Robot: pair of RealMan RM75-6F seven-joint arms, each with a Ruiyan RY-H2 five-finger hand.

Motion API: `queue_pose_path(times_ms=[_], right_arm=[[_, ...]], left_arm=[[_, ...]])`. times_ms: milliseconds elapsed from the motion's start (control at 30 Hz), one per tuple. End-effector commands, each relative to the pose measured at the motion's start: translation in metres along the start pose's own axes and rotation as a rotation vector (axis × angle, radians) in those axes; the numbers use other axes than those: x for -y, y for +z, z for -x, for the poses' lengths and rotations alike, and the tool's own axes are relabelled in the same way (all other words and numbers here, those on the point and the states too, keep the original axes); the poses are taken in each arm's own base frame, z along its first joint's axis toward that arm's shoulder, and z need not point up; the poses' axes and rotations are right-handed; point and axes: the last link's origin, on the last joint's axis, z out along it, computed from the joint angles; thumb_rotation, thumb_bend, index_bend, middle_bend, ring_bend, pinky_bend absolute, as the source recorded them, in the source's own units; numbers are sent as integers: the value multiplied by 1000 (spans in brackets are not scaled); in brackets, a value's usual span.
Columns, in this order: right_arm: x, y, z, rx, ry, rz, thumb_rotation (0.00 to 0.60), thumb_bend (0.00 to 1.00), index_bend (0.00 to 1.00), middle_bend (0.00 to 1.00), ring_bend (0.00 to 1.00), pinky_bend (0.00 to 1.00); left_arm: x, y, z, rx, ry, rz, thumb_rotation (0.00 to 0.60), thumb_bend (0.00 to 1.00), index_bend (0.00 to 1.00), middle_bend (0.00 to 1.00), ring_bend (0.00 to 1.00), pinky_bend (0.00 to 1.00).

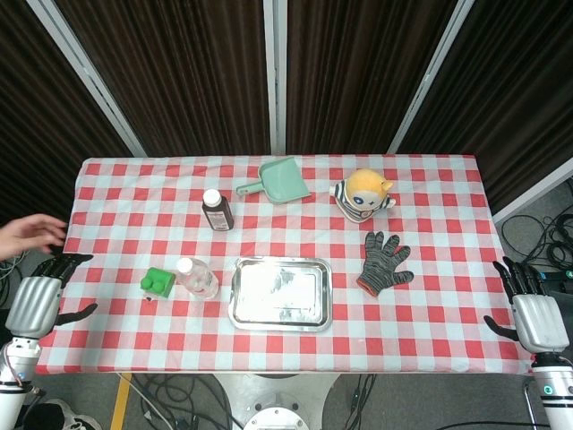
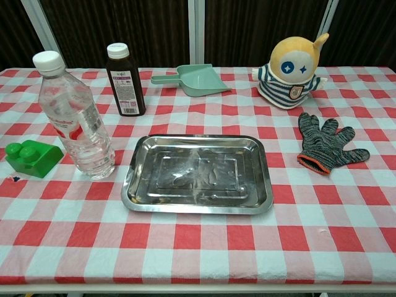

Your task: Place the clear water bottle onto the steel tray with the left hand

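The clear water bottle (image 2: 75, 117) stands upright on the checked cloth, just to the left of the steel tray (image 2: 198, 174) and not touching it. It has a white cap, a ribbed transparent body, and water inside that reaches most of the way up. The steel tray is shallow and rectangular with rounded corners and a raised rim; it lies flat near the front middle of the table, and its shiny bottom shows some dull smears.
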Motion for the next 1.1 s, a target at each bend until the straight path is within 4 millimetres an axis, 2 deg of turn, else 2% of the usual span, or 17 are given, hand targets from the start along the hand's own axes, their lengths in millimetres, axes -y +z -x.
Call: queue_pose_path(times_ms=[33, 300, 467, 633, 800, 933, 1100], right_arm=[[0, 0, 0, 0, -1, 0, 600, 120, 0, 0, 0, 0], [0, 0, 0, -3, 0, 0, 600, 121, 0, 0, 0, 0], [-2, -1, 1, 2, -2, 6, 600, 120, 0, 0, 0, 0], [-2, 0, 1, 2, -6, 4, 600, 120, 0, 0, 0, 0], [-1, 0, 3, 7, -7, 7, 600, 120, 0, 0, 0, 0], [-2, 1, 3, 5, -8, 9, 600, 120, 0, 0, 0, 0], [-3, 2, 2, 4, -5, 14, 600, 120, 0, 0, 0, 0]], left_arm=[[0, 1, 0, -2, -5, -2, 600, 0, 271, 343, 227, 264], [-3, 3, 0, 2, -31, -3, 600, 0, 271, 344, 226, 264], [-8, 5, 6, 26, -166, -40, 600, 0, 271, 343, 226, 263], [-24, 8, 22, 67, -403, -72, 600, 0, 268, 344, 226, 262], [-46, 20, 44, 95, -663, -109, 600, 0, 220, 316, 212, 255], [-62, 26, 60, 139, -754, -101, 600, 0, 180, 271, 186, 242], [-77, 33, 72, 171, -788, -77, 600, 0, 176, 260, 182, 238]])
